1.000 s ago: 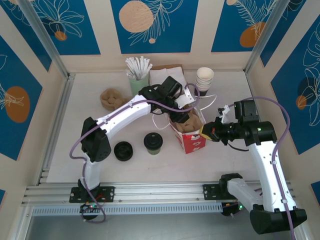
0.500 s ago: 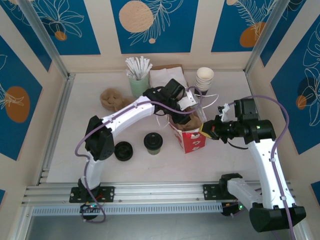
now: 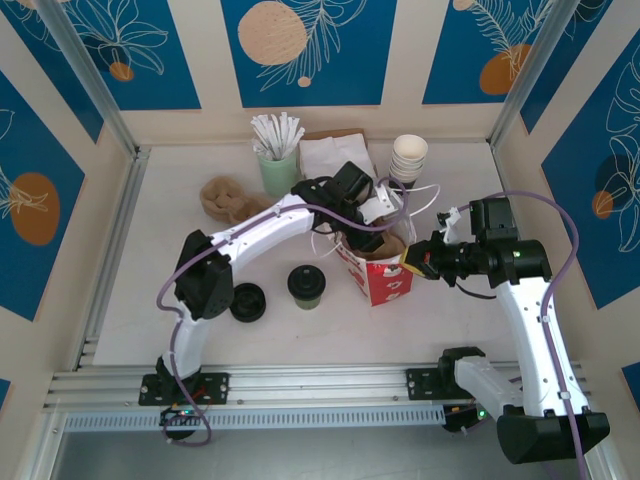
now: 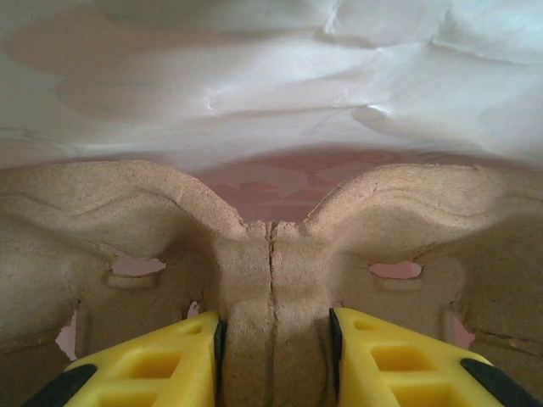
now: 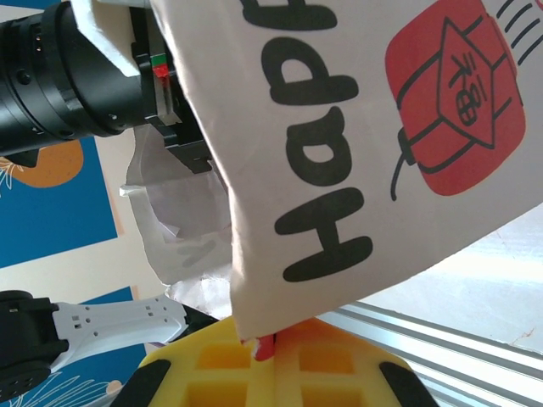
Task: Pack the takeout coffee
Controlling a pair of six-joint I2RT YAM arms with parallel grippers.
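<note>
Left arm (image 3: 262,222) and right arm (image 3: 540,320): white moulded link shells, black cylindrical joint housings. Small dark screw holes dot the white shell (image 5: 110,320). A purple cable (image 3: 163,296) loops along the left arm, and a matching purple cable (image 3: 574,250) along the right. Bases (image 3: 180,386) are black, each with a small green light. Left fingers (image 4: 161,360) are yellow with recessed square pockets and black outer corners. Right fingers (image 5: 212,373) are the same yellow.
</note>
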